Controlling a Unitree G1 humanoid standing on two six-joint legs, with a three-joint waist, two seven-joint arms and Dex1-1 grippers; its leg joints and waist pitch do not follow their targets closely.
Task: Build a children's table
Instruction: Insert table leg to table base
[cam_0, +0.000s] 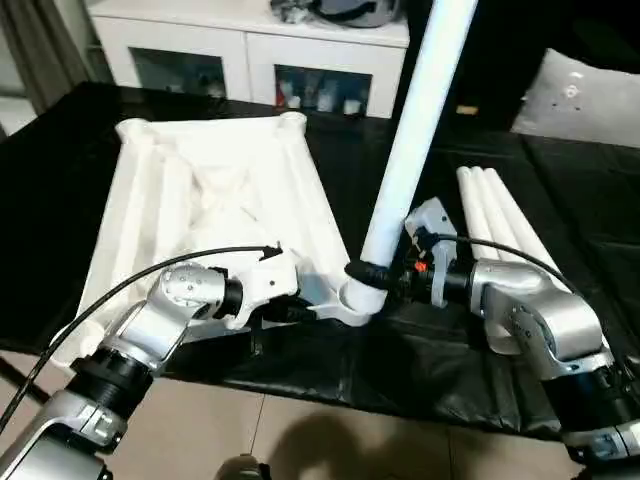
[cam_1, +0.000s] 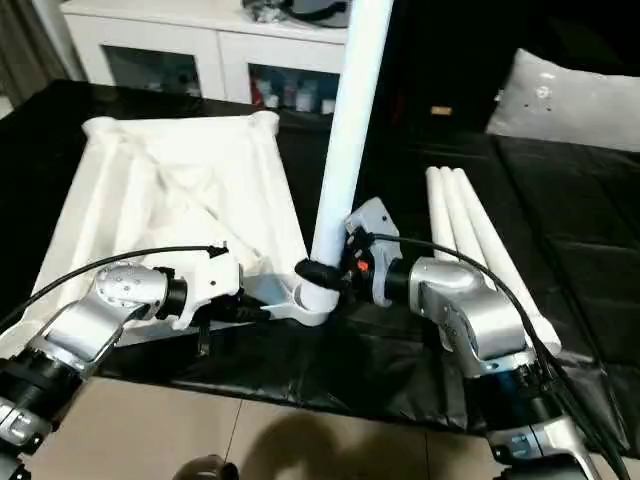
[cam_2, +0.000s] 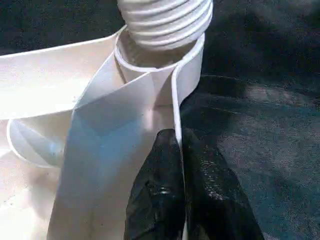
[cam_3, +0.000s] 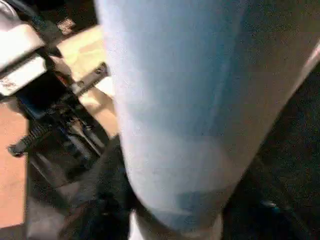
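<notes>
While the white plastic rectangular table top (cam_0: 215, 190) lies ribbed underside up on the black-covered work table (cam_0: 470, 350), one long white tapered tube leg (cam_0: 415, 150) stands nearly upright in the round corner socket (cam_0: 358, 300) at the top's near right corner, leaning slightly toward 1 o'clock. Leg's threaded end sits at the socket mouth; ridges visible above the rim in the left wrist view (cam_2: 165, 20).

Right gripper (cam_0: 385, 275): comes in from 3 o'clock of the leg, black fingers closed and wrapped around the leg's base just above the socket. Holding it.

Left gripper (cam_2: 179, 195): comes in from 9 o'clock of the socket. Two black fingers (cam_2: 157, 190) pinched nearly together on the thin white wall of the top's edge just beside the socket. Grip on the top.

Three more white tube legs (cam_0: 500, 225) lie side by side, touching one another, on the black cover at 3 o'clock of the standing leg, well apart from the top, running from 11 toward 5 o'clock.

At 12 o'clock, beyond the work table: white cabinet with glass doors (cam_0: 250, 55). Grey cushion (cam_0: 580, 100) at 2 o'clock. Tan tiled floor (cam_0: 300, 440) at 6 o'clock, below the table edge.
</notes>
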